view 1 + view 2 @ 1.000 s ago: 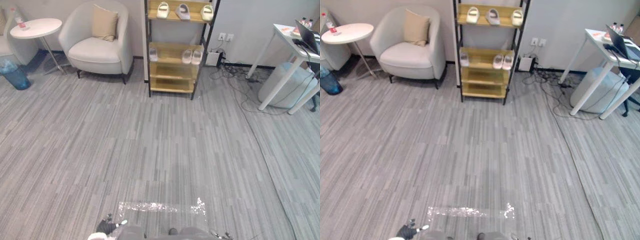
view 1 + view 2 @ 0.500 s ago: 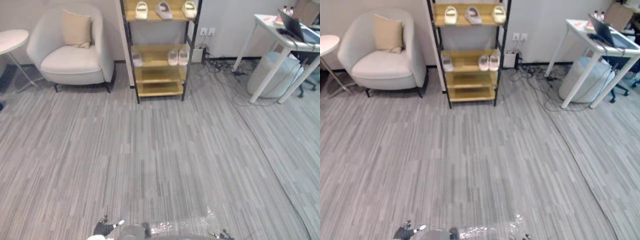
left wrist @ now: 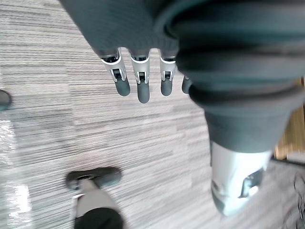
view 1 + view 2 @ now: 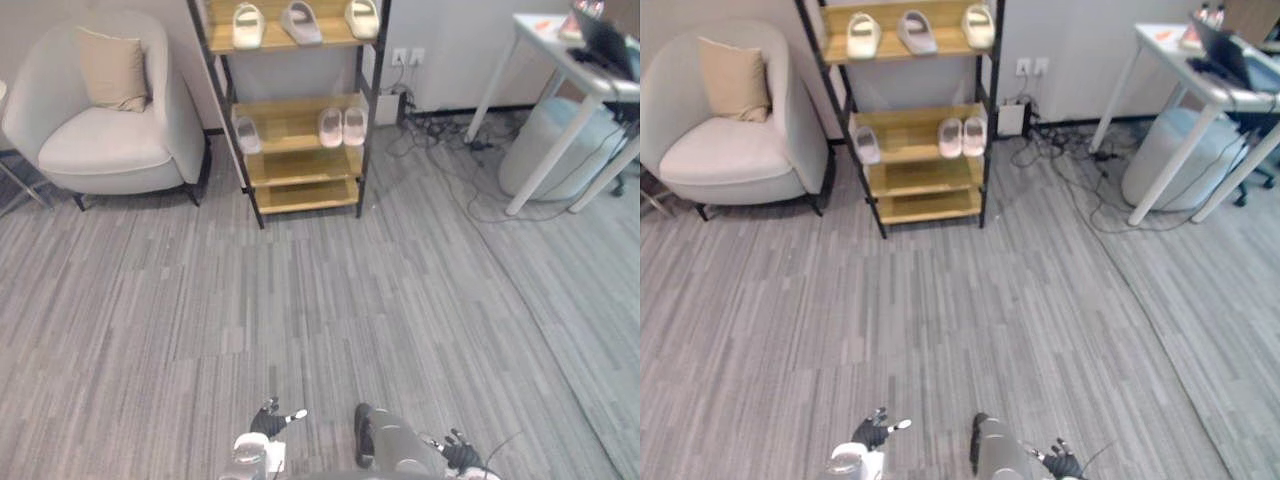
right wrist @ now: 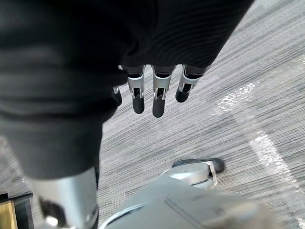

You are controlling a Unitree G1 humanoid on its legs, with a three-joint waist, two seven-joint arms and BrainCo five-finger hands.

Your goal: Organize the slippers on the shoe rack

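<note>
Across the grey striped floor (image 4: pixel 330 300) from the robot, the wooden shoe rack (image 4: pixel 300 165) stands against the far wall, between a pale armchair (image 4: pixel 95 150) and a white table with a laptop on its tabletop (image 4: pixel 548 40). Three slippers sit on the rack's top shelf: a cream slipper (image 4: pixel 247 24), a grey slipper (image 4: pixel 300 20) and a second cream one (image 4: pixel 362 17), lying at differing angles. On the middle shelf a lone pale slipper (image 4: pixel 246 134) lies at the left end, well apart from a neat pair (image 4: pixel 330 127) at the right. The rack is well out of reach.

The left hand (image 4: pixel 270 421) and the right hand (image 4: pixel 456 453) hang low at the robot's sides. In the wrist views the left fingers (image 3: pixel 141 86) and the right fingers (image 5: pixel 157 98) point down at the floor, straight and relaxed, with nothing between them.

The slippers look like moulded foam slides, so they are likely light, soft enough to flex under a squeeze, and in no danger of breaking. Their smooth surface may slip against the fingertips. The arched strap over the toe seems the surest place to take hold, with the fingers hooked under it and the thumb on top. Pinching the sole's side edge would also serve.
</note>
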